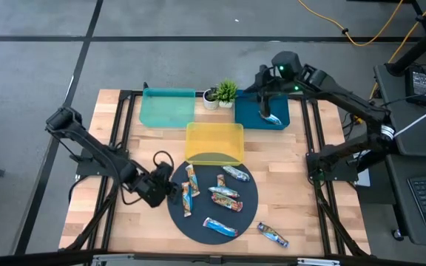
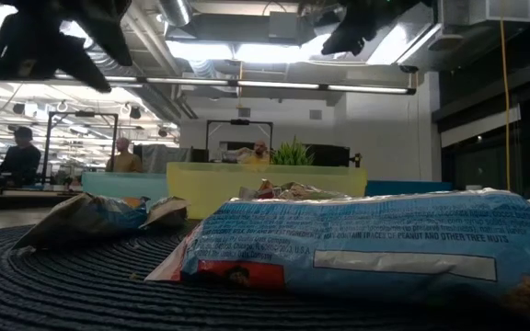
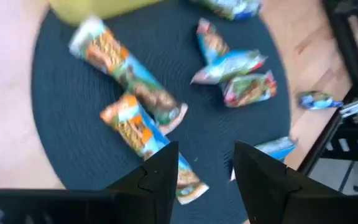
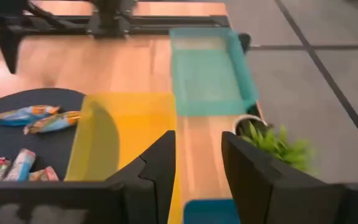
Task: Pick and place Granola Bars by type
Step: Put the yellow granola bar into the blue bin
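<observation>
Several foil-wrapped granola bars (image 1: 225,196) lie on a round dark mat (image 1: 250,210). One bar (image 1: 272,234) lies on the wood just off the mat's near right. Another bar (image 1: 274,118) lies in the dark blue tray (image 1: 246,114). My left gripper (image 1: 170,191) hovers open over the mat's left edge; in its wrist view (image 3: 204,155) its fingers stand above two orange-and-blue bars (image 3: 138,127). My right gripper (image 1: 266,103) is open and empty above the blue tray; it also shows in its wrist view (image 4: 197,140).
A yellow tray (image 1: 214,140) overlaps the mat's far edge. A teal tray (image 1: 167,107) and a small potted plant (image 1: 225,92) stand at the back beside the blue tray. Black frame rails (image 1: 313,170) run along both sides of the table. People show in the room beyond (image 2: 122,158).
</observation>
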Action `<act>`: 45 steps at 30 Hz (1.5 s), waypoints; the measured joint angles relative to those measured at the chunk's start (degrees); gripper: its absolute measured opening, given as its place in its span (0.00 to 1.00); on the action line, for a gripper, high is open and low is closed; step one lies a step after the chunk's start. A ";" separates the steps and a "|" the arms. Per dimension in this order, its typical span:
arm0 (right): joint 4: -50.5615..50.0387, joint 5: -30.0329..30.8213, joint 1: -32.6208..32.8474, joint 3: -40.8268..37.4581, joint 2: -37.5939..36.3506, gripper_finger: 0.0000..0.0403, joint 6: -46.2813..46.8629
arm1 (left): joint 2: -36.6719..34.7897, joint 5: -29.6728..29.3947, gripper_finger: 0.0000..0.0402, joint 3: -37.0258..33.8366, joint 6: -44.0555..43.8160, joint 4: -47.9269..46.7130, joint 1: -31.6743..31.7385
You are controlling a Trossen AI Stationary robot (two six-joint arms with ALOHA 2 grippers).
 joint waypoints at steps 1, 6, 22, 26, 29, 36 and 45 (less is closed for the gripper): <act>0.14 0.00 0.67 0.00 0.19 0.33 -0.74 | 1.04 0.72 0.36 0.00 -0.40 1.14 -0.14; -0.25 0.42 3.07 -0.01 0.84 0.33 -2.69 | 6.58 7.49 0.36 -0.02 -1.15 5.83 -0.13; -0.11 0.48 5.24 -0.02 0.86 0.33 -5.35 | 16.05 14.60 0.66 -0.02 -3.77 10.26 2.35; -0.43 0.48 5.26 -0.02 0.86 0.33 -5.35 | 17.26 14.76 0.69 -0.04 -3.76 10.27 3.44; -0.52 0.48 5.26 -0.02 0.86 0.33 -5.35 | 18.01 14.76 0.69 -0.02 -2.88 10.30 4.32; -0.65 0.48 5.26 -0.02 0.86 0.33 -5.35 | 19.42 14.86 0.68 -0.02 -2.21 10.47 5.93; -1.13 0.48 5.26 -0.02 0.86 0.33 -5.35 | 20.18 17.44 0.62 0.02 -3.04 9.75 7.10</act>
